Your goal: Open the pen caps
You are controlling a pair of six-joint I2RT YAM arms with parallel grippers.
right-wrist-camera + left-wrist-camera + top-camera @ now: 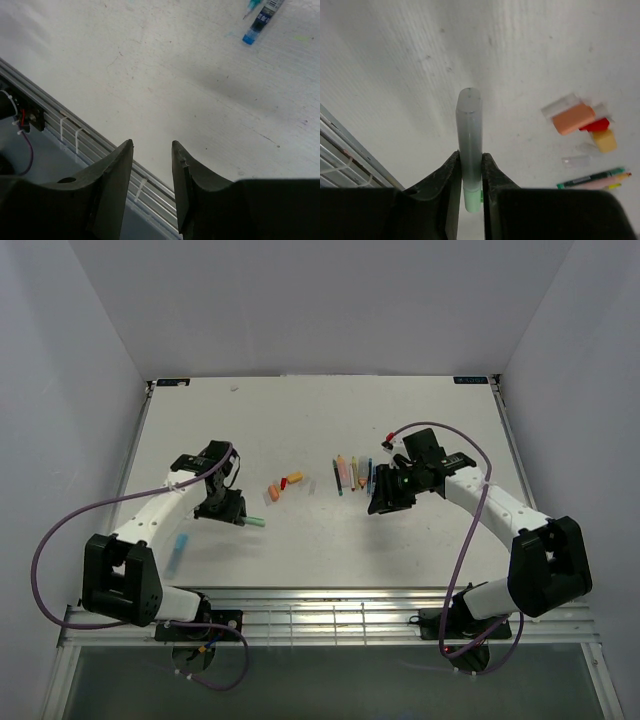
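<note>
**One pen pinched, one gripper spread and empty**

A green pen [469, 125] is pinched between the jaws of the left gripper [470, 159]. Most of the pen is stuck out past the fingertips. The jaws of the right gripper [152, 146] are spread apart over the white table [165, 75], and nothing is held between them. In the top view, loose pen caps [284, 486] in orange, red and yellow are seen near the left gripper, at 2 o'clock from it. A row of pens [352, 474] is laid just beside the right gripper, at 10 o'clock.
</note>
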